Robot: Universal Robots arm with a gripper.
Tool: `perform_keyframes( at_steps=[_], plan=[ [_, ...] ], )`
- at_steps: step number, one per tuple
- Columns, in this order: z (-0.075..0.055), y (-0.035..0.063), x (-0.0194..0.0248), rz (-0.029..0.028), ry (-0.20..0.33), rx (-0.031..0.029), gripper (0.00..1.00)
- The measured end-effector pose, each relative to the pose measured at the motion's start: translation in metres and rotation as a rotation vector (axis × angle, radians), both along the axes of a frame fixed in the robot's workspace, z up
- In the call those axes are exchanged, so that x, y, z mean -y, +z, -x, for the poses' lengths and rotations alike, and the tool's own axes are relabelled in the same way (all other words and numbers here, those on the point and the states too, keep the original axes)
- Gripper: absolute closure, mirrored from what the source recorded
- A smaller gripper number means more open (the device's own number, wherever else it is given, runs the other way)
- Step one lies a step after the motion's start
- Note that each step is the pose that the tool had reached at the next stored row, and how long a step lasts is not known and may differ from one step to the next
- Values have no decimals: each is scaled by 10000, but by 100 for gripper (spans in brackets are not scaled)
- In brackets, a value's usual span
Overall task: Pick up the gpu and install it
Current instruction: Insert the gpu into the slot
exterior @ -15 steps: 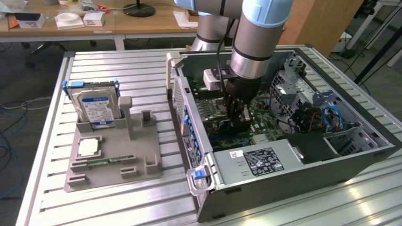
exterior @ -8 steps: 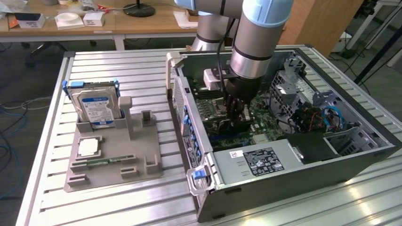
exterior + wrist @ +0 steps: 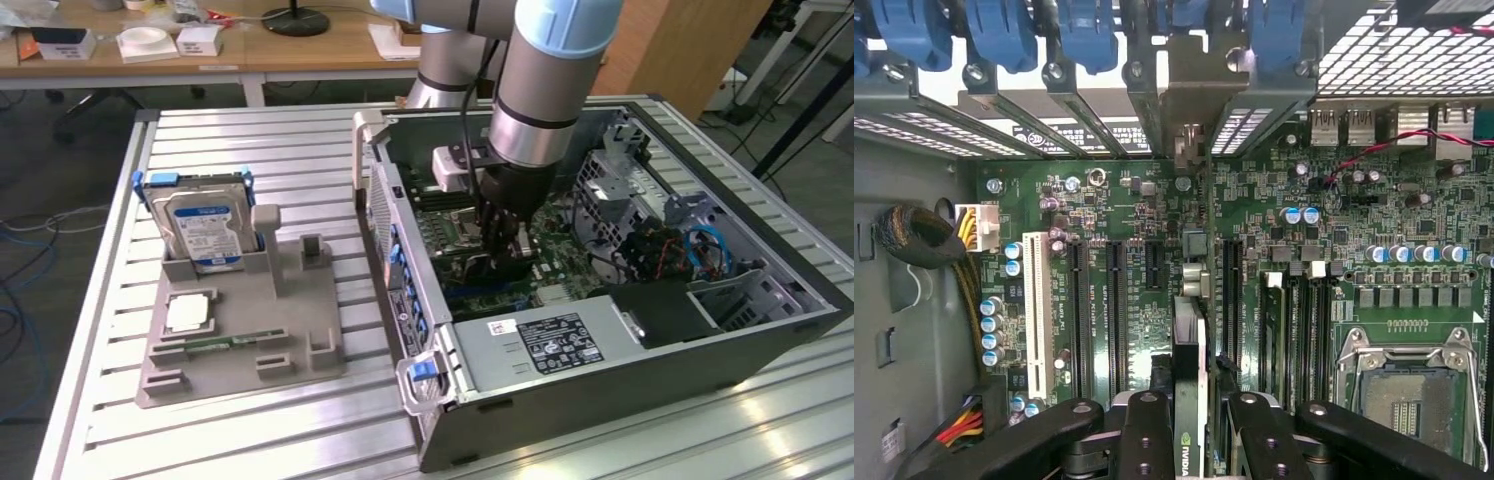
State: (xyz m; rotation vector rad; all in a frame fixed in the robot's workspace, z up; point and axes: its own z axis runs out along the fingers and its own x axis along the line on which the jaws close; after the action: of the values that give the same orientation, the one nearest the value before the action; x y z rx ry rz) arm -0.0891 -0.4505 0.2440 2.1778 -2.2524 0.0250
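Here, gripper was centre of ext. view, down inside the PC case, fingers clamped on the gpu. Card stood edge-on btwn them, long axis parallel w/ the mobo slots, directly over them; seated or not, couldn't tell.

The gpu is showing dark grey with a pale logo; the gripper is showing matt black; the motherboard is showing green, dotted with blue-capped capacitors; one slot is standing out white. At the exterior view's left, the hard drive is wearing a blue-white label, and the holder is lying plain grey on a silver ribbed table.
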Motion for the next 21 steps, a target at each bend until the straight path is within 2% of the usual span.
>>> perform_keyframes(
  at_steps=[13, 15, 18, 21],
  plan=[
    [0, -6, -1, -5, -1, 3, 74],
    [0, 11, -3, -25, -2, 14, 74],
    [0, 60, -1, -8, -1, 5, 74],
    [0, 64, 1, -6, -1, 4, 74]
  ],
)
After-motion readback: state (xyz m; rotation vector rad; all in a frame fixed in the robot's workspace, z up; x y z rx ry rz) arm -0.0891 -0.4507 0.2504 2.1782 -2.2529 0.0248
